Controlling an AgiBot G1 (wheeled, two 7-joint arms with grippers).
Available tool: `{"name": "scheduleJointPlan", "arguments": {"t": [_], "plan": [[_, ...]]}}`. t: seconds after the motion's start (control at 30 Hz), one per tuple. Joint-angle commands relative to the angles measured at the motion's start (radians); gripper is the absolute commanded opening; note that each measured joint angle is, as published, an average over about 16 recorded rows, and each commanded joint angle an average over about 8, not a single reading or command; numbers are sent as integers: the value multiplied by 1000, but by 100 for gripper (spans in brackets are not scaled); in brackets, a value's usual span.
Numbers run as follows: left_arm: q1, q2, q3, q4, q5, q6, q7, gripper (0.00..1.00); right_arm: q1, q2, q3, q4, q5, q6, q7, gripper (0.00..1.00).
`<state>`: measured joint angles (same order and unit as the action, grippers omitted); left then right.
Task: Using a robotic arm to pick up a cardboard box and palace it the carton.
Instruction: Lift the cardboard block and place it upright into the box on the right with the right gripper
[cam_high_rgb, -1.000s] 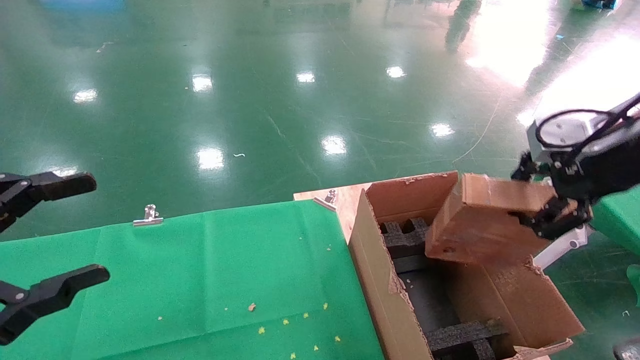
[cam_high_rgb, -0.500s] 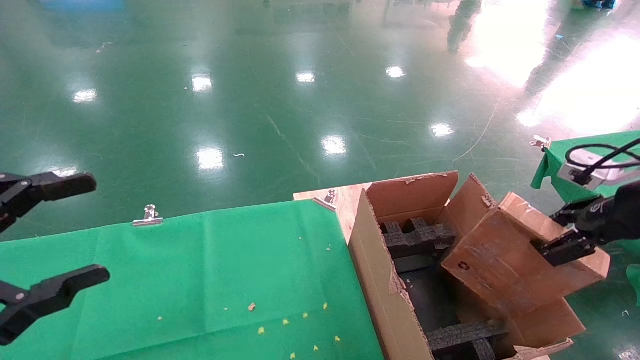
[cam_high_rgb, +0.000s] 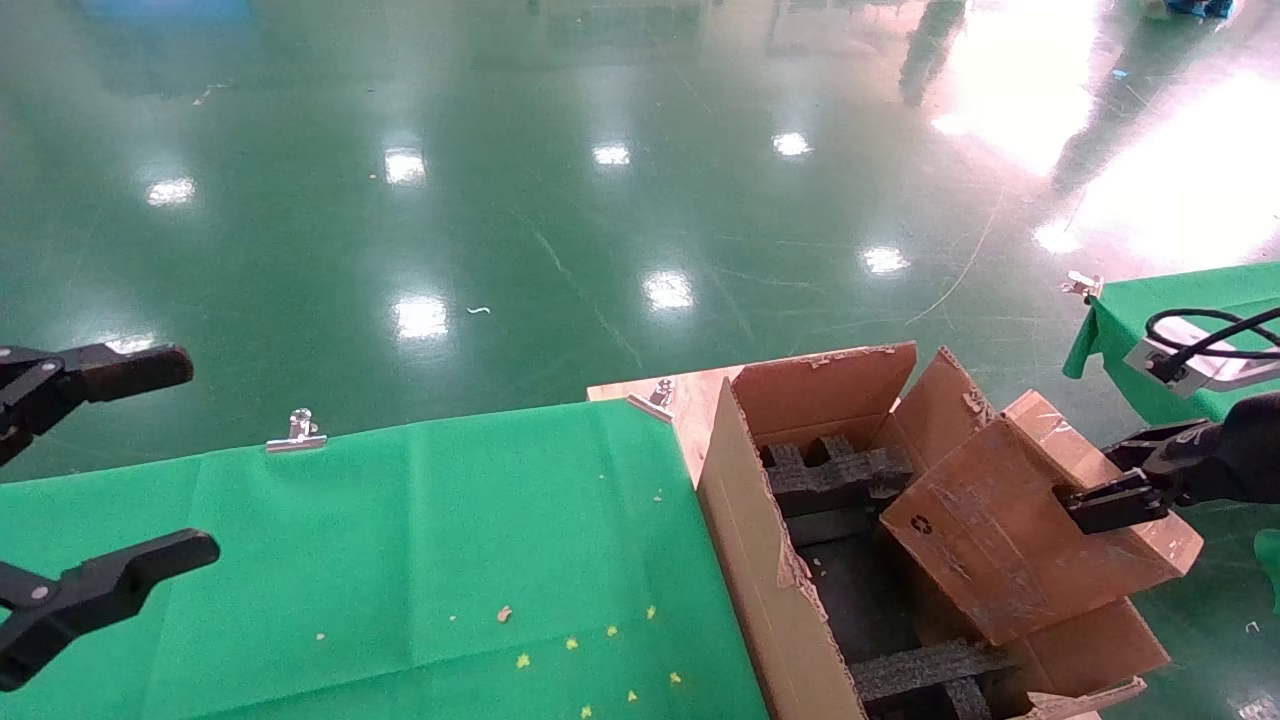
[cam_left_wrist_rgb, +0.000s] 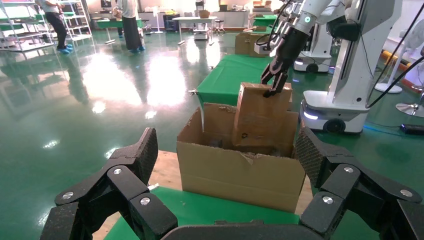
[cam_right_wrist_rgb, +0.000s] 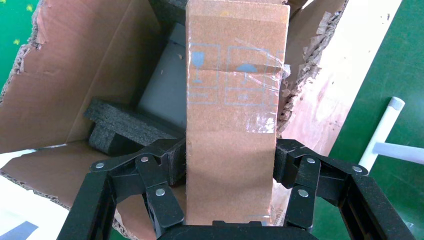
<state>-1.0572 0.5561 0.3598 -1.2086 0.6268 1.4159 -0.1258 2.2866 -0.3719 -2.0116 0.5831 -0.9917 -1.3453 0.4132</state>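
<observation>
Carton (cam_high_rgb: 760, 560): we see black foam inserts (cam_high_rgb: 835, 478) inside.
Cardboard box (cam_high_rgb: 1010, 530): tilted, lower end inside the carton.
Right gripper (cam_high_rgb: 1120, 490): clamped on the box.
Left gripper (cam_high_rgb: 100, 480): fingers apart, parked over the green cloth (cam_high_rgb: 400, 560).

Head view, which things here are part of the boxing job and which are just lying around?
Part of the job:
- small box, tilted over the carton
- carton with foam blocks
- right tool, clamped on the small box

Just lying around:
- left tool, open, idle over the green cloth
- metal clip
- yellow crumbs
</observation>
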Motion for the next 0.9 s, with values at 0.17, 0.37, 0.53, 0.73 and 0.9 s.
{"name": "scheduleJointPlan", "arguments": {"t": [0.17, 0.37, 0.53, 0.73, 0.9], "plan": [[0, 0, 0, 0, 0, 0, 0, 100, 2, -5, 1, -3, -2, -3, 0, 0], [0, 0, 0, 0, 0, 0, 0, 100, -23, -26, -4, -19, 15, 15, 89, 0], [0, 0, 0, 0, 0, 0, 0, 100, -53, -62, -13, -26, 32, 50, 237, 0], [0, 0, 0, 0, 0, 0, 0, 100, -68, -94, -34, -5, 14, 104, 404, 0], [0, 0, 0, 0, 0, 0, 0, 100, -75, -108, -56, 33, -15, 156, 535, 0]]}}
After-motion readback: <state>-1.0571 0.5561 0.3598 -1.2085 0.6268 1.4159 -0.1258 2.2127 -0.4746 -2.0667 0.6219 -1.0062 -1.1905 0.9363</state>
